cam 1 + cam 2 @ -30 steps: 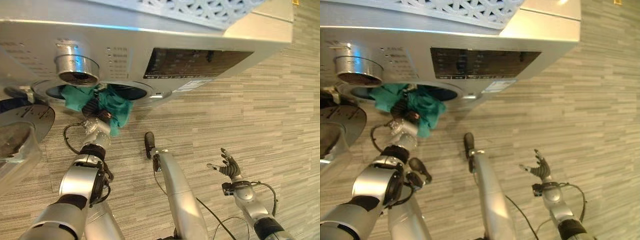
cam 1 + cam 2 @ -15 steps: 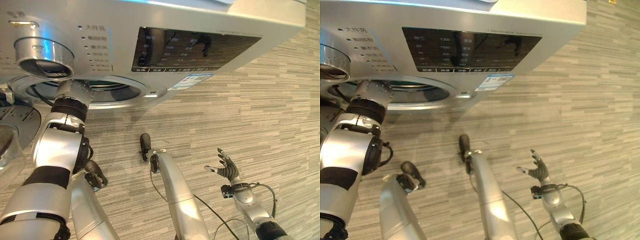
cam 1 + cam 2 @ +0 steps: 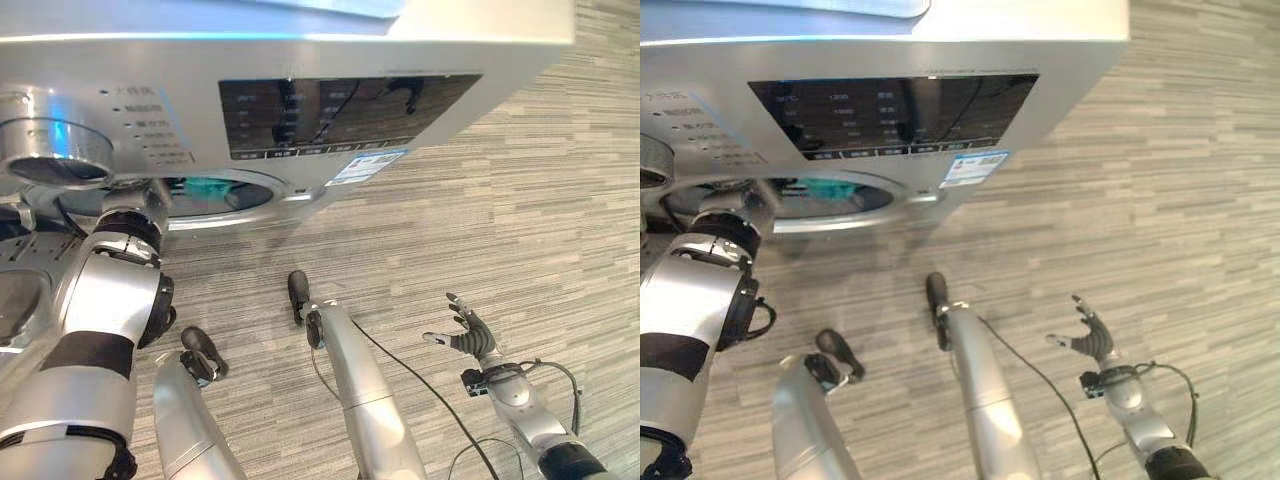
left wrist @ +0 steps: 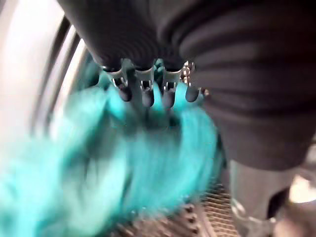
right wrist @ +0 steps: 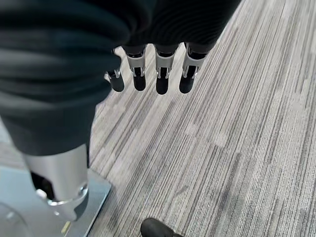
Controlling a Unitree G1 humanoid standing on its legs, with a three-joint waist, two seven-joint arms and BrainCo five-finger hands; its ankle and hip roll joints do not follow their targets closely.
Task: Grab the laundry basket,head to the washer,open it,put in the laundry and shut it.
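The left arm reaches into the round opening of the silver washer (image 3: 300,60), on the left. Inside the drum, the left hand (image 4: 148,89) has its fingers straight and relaxed, tips just above the teal laundry (image 4: 113,163), not gripping it. The right hand (image 3: 468,332) hangs spread and empty over the carpet (image 3: 520,200), near right.

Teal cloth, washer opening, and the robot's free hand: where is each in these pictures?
teal cloth (image 4: 123,163): left wrist view, middle of the bunched fabric.
washer opening (image 3: 262,196): left eye view, its metal rim.
right hand (image 3: 470,337): left eye view, palm.
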